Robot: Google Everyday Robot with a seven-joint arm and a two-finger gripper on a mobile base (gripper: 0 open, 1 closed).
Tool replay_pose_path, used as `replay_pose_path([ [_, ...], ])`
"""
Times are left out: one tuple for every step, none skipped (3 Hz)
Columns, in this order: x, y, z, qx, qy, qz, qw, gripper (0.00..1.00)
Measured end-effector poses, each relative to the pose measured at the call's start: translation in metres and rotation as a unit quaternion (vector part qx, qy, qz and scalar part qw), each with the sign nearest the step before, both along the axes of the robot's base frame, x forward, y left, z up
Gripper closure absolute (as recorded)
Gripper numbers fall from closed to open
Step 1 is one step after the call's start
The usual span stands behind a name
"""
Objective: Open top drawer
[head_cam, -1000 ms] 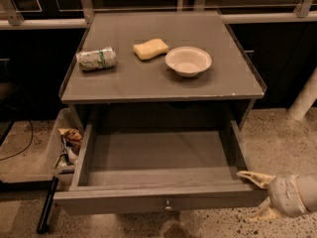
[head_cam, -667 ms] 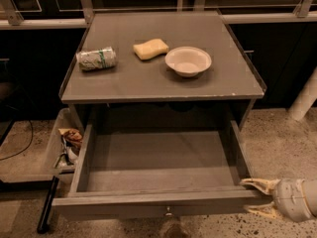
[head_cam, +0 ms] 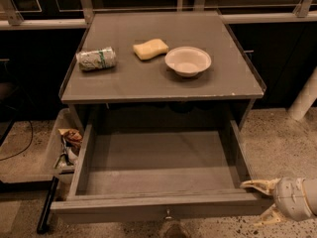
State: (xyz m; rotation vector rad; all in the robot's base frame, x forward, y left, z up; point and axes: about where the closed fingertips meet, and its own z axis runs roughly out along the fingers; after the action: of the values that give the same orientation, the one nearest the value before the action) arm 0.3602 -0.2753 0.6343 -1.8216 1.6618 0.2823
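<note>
**Q:** What is shown below the grey counter (head_cam: 124, 83)?

**A:** The top drawer (head_cam: 158, 182) is seen drawn far out toward the near side. Its plain grey inside is laid bare, and nothing is seen in it. The small round knob (head_cam: 169, 214) at the middle of the front panel is not touched.

**Q:** Where is the gripper placed?

**A:** The gripper (head_cam: 250, 203) is held at the drawer's near right corner with its fingers spread apart. One finger is laid over the front panel's right end and the other is kept below it. Whether the panel is pressed cannot be told.

**Q:** What is changed from a second ago?

**A:** The front panel is found a little nearer, and the gripper is carried nearer with it. Hardly any further travel is noted in the latest fraction.

**Q:** What is meant for the task?

**A:** The opening is judged all but done, and only the withdrawal is thought to be left. The bowl (head_cam: 187, 61), sponge (head_cam: 150, 48) and crushed can (head_cam: 96, 58) are left undisturbed on the counter.
</note>
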Motion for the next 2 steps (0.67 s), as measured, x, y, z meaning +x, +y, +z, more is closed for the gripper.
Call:
replay_pose_path([
  [0.0000, 0.0000, 0.0030, 0.000, 0.000, 0.000, 1.0000, 0.14],
  [0.0026, 0.0085, 0.0014, 0.003, 0.003, 0.011, 0.9999, 0.00],
])
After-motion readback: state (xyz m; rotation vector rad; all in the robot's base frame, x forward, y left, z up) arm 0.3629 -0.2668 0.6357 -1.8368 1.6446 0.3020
